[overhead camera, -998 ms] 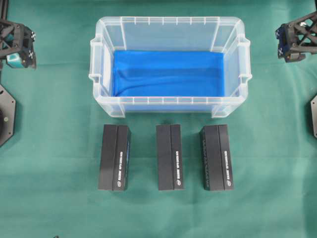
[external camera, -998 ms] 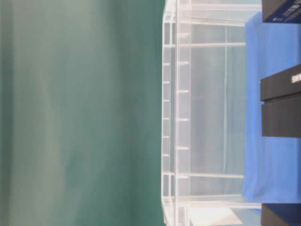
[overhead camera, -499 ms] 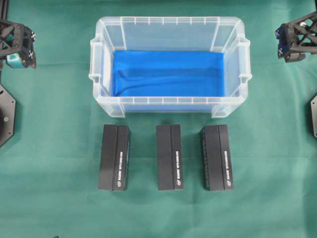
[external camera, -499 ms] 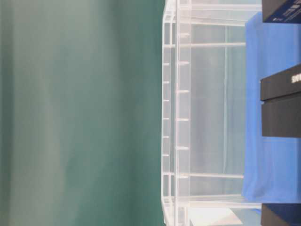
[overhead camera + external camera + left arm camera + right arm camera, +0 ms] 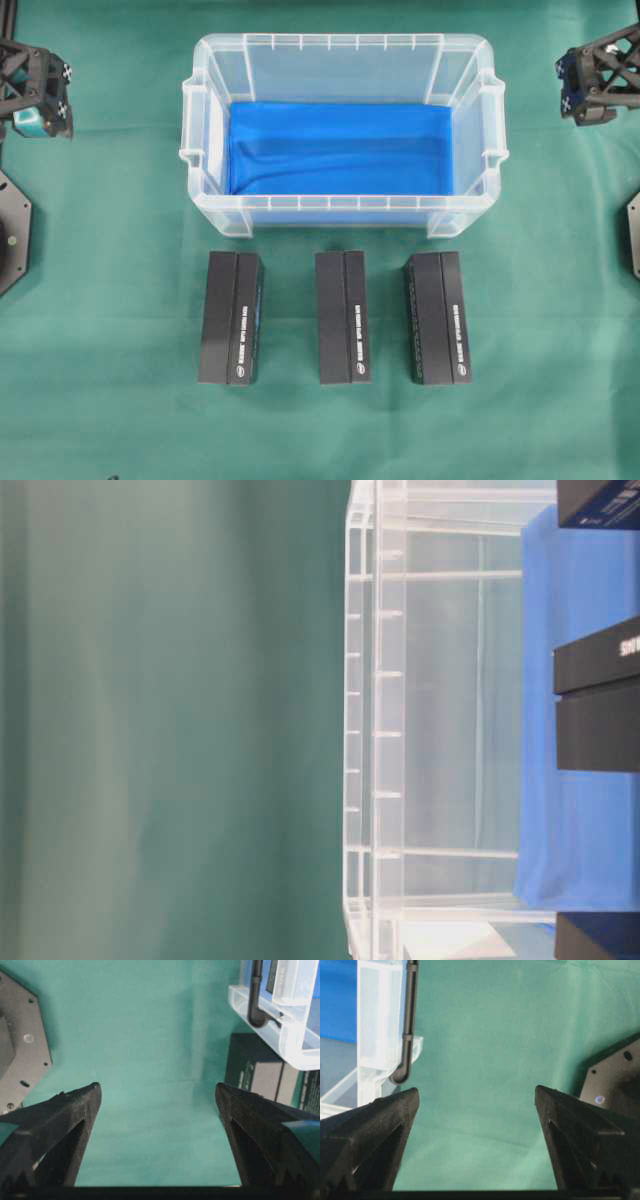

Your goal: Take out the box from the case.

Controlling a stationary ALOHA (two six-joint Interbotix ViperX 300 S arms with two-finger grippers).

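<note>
Our left fingers [image 5: 70, 1110] and right fingers [image 5: 570, 1120] are spread wide and hold nothing. The case [image 5: 470, 215] is see-through plastic with blue cloth [image 5: 340, 150] inside, sitting on the green surface [image 5: 120, 250] behind three black boxes [image 5: 342, 317].

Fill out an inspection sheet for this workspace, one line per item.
Surface: green cloth covers the table, smooth.
Job's things: clear case at the far middle, only a blue cloth on its bottom, no box inside. Three black boxes stand in a row in front of it: left box, middle box, right box, each apart from the others.
Clutter: nothing seen.
Grippers: left gripper open, holding nothing, over bare cloth; right gripper open, holding nothing, beside the case's end.
Cables: nothing seen on the table.
Surroundings: dark base plates at both side edges, left base plate.
</note>
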